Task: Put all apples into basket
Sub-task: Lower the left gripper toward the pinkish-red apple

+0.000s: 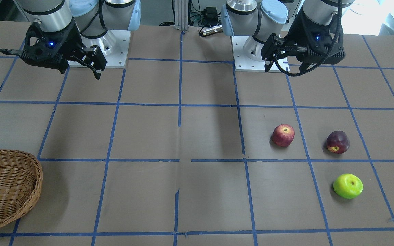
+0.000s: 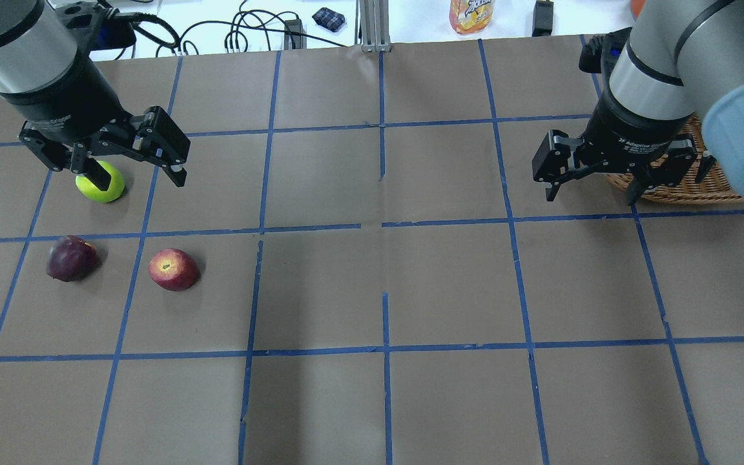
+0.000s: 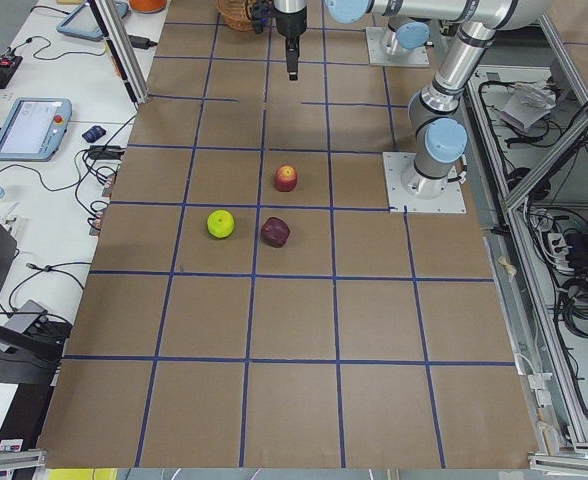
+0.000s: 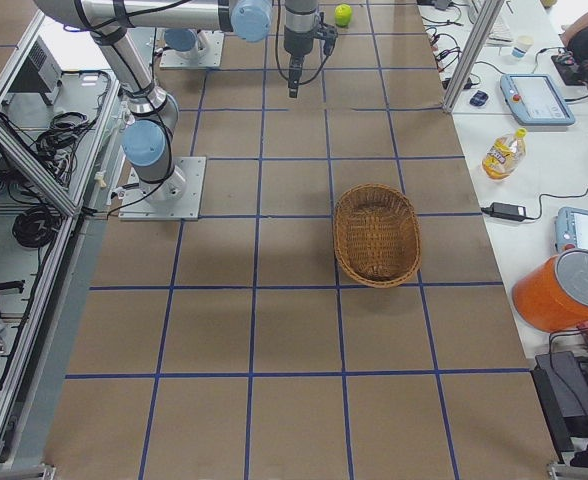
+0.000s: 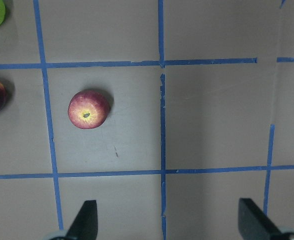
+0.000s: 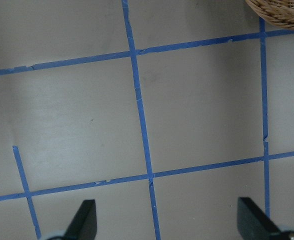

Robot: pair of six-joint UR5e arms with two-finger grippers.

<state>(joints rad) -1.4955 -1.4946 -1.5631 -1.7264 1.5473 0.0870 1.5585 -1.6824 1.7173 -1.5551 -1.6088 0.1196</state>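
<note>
Three apples lie apart on the bench [image 2: 449, 284] at the robot's left side: the red apple [image 2: 174, 269], the maroon apple [image 2: 72, 258] and the green apple [image 2: 110, 188], all well away from the basket [image 4: 377, 235] at the right side. The left gripper [image 2: 136, 183] and the right gripper [image 2: 591, 197] both hang above the bench, spread wide and holding nothing. White print on the right gripper's collar seems to read "2F Adaptive Gripper".

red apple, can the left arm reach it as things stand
Probably yes: the left gripper hangs open above that side, and the red apple sits apart from the maroon apple and green apple, nothing over it.
</note>
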